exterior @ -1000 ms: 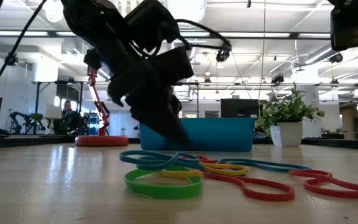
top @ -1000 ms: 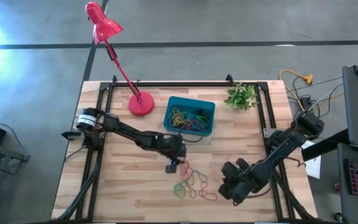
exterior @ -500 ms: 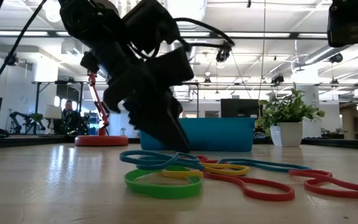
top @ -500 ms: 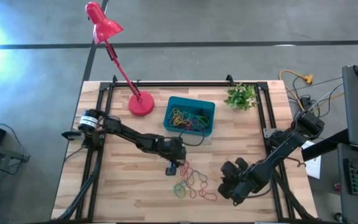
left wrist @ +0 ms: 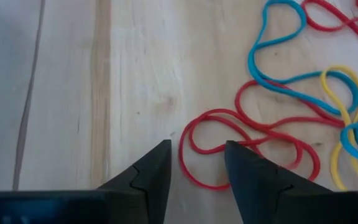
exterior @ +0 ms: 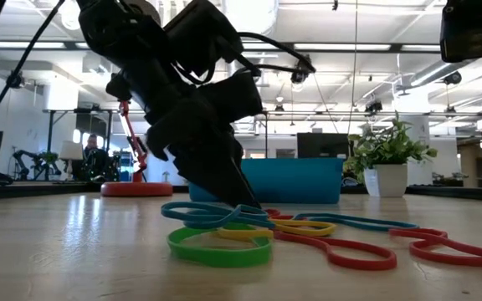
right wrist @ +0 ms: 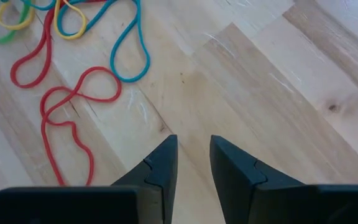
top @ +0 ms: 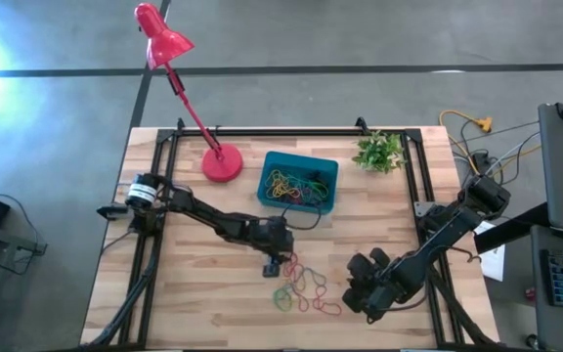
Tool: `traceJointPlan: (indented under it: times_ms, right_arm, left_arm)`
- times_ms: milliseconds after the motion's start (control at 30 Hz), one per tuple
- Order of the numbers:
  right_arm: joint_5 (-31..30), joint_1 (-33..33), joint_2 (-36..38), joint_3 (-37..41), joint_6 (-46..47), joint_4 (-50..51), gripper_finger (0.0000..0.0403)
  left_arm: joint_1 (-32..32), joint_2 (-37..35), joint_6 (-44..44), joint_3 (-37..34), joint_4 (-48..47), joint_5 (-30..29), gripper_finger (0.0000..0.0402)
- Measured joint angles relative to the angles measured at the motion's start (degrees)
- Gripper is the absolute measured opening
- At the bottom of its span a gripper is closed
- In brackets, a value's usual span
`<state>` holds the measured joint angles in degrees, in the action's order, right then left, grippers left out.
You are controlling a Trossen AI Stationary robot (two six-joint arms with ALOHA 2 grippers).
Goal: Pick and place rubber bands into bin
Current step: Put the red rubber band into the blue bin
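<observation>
Several loose rubber bands [top: 306, 286] in red, green, yellow and teal lie tangled on the wood, near the table's near edge. More bands [top: 296, 184] fill the teal bin [top: 265, 179] farther back. My left gripper [top: 272, 266] is open and points down at the pile's left end. In the left wrist view its fingertips [left wrist: 197, 146] stand on either side of the end of a red band [left wrist: 188, 149], low over the wood [exterior: 245, 201]. My right gripper [top: 358, 291] waits mostly shut to the right of the pile, over bare wood [right wrist: 192, 142].
A red lamp stands with its round base [top: 222, 163] left of the bin. A small potted plant [top: 379, 152] sits at the far right. A black cable runs from the left arm's wrist. Bare wood lies to the left of the pile and along the near edge.
My left gripper has come down and a little toward the near edge, and its fingertips now reach the left end of the pile. The bands on the table have stayed where they were.
</observation>
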<state>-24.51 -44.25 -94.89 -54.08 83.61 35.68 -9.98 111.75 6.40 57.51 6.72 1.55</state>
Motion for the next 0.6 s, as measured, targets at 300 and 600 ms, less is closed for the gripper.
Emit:
traceJointPlan:
  times_ms: [300,600]
  right_arm:
    - [-1.41,0.07,0.00,0.00,-0.03,-0.02,0.0084]
    - [-1.63,0.04,0.00,0.00,-0.20,-0.02,0.0084]
  left_arm:
    - [-0.25,0.82,2.53,0.10,-0.98,-0.37,0.0052]
    - [-0.33,-0.18,2.53,-0.01,-0.87,0.04,0.0002]
